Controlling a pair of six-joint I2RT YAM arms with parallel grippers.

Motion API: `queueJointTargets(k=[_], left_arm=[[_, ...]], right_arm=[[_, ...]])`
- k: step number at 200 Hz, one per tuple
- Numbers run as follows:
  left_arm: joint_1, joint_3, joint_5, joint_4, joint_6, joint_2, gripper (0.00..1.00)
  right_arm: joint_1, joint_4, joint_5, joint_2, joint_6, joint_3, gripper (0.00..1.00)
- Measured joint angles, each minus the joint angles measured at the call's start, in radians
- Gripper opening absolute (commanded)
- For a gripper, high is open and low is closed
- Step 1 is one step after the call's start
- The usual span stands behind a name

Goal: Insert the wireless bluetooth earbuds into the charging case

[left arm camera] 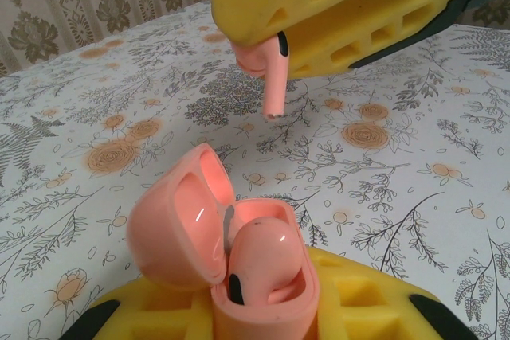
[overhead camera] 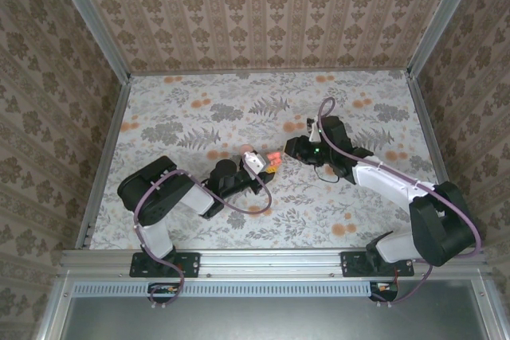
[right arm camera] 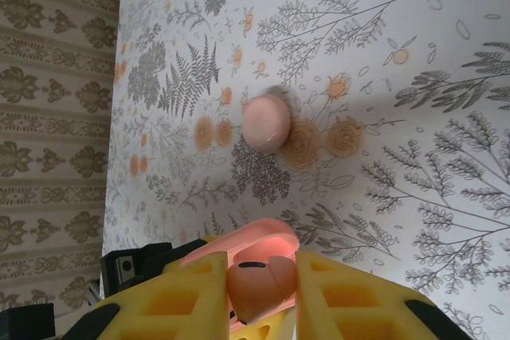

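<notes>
My left gripper is shut on the salmon-pink charging case, gripped between its yellow fingers. The lid stands open to the left. One earbud sits in the case. Above it, my right gripper is shut on the second earbud, whose stem points down and hangs clear of the case. In the right wrist view that earbud is pinched between the yellow fingers, with the open case just beyond. From above, both grippers meet mid-table around the case.
A larger pink rounded object lies on the floral tablecloth beyond the case. Patterned walls close in the table at the back and on both sides. Bare cloth stretches around the grippers.
</notes>
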Motion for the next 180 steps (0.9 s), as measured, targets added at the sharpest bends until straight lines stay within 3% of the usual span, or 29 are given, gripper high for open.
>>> queueJointTargets(k=[180], left_arm=[[-0.006, 0.0, -0.008, 0.001, -0.006, -0.035, 0.12]], right_arm=[[0.035, 0.023, 0.023, 0.033, -0.001, -0.016, 0.23]])
